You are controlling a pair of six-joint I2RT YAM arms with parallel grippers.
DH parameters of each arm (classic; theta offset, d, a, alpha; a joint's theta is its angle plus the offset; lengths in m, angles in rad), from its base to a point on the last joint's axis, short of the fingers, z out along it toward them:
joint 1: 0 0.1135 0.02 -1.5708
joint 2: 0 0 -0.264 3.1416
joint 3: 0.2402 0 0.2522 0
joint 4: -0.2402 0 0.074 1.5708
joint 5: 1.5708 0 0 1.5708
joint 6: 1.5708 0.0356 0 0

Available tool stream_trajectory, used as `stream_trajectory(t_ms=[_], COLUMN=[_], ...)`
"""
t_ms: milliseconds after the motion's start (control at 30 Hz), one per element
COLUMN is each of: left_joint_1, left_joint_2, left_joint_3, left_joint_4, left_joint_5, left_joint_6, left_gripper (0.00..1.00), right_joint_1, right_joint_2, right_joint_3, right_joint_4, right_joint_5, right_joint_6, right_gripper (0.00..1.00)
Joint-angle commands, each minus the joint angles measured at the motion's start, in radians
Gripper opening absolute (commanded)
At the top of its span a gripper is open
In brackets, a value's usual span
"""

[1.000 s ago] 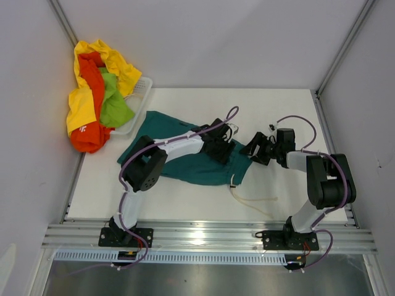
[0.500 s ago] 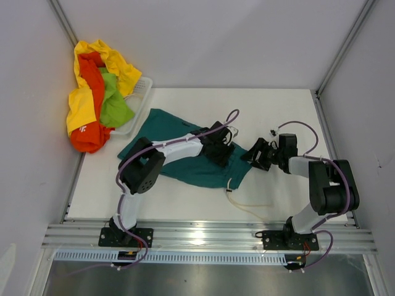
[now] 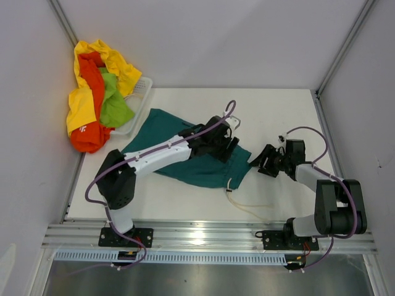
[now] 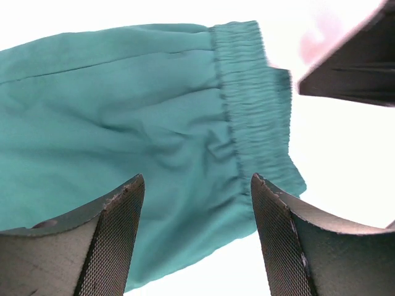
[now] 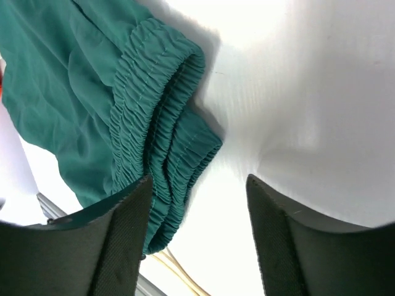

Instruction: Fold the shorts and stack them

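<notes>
Dark teal shorts point(image 3: 185, 160) lie spread on the white table, elastic waist to the right. They also show in the left wrist view point(image 4: 123, 111) and in the right wrist view point(image 5: 92, 92). A pale drawstring point(image 3: 250, 202) trails from the waist toward the front. My left gripper point(image 3: 229, 143) is open and empty well above the shorts near the waist point(image 4: 253, 111). My right gripper point(image 3: 262, 161) is open and empty, low over the table just right of the waistband point(image 5: 166, 142). Yellow, orange-red and lime green shorts point(image 3: 99, 92) hang over a basket at the back left.
The white plastic basket point(image 3: 141, 98) stands at the back left corner under the pile. Grey walls close in on both sides and the back. An aluminium rail point(image 3: 203, 237) runs along the table's near edge.
My left arm has stretched out, its gripper moving up over the waist. My right gripper has drawn back to the right and slightly toward the front, away from the waistband.
</notes>
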Motion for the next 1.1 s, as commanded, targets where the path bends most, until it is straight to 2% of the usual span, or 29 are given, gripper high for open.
stream_trajectory(t_ms=[0, 167, 667, 800, 900, 933, 1067], left_joint_1=[-0.077, -0.175, -0.244, -0.252, -0.258, -0.261, -0.277], left_joint_2=[-0.058, -0.032, 0.05, 0.068, 0.08, 0.082, 0.091], left_joint_3=[0.015, 0.019, 0.076, 0.084, 0.082, 0.084, 0.099], left_joint_4=[-0.029, -0.05, -0.078, -0.063, -0.056, -0.058, -0.07], left_joint_5=[-0.098, -0.205, -0.304, -0.298, -0.299, -0.298, -0.298], left_joint_6=[-0.042, -0.072, -0.069, -0.062, -0.06, -0.062, -0.059], left_gripper=[0.73, 0.74, 0.74, 0.74, 0.74, 0.74, 0.74], right_joint_1=[-0.006, 0.003, 0.063, 0.078, 0.088, 0.091, 0.095], right_joint_2=[-0.004, 0.068, 0.168, 0.169, 0.172, 0.173, 0.174], right_joint_3=[0.002, 0.026, 0.091, 0.097, 0.106, 0.107, 0.117], right_joint_4=[-0.036, -0.003, 0.042, 0.031, -0.001, -0.007, -0.012], right_joint_5=[0.032, 0.044, 0.071, 0.087, 0.103, 0.106, 0.112], right_joint_6=[-0.025, -0.019, -0.037, -0.052, -0.057, -0.062, -0.063], right_gripper=[0.61, 0.53, 0.51, 0.43, 0.32, 0.25, 0.14])
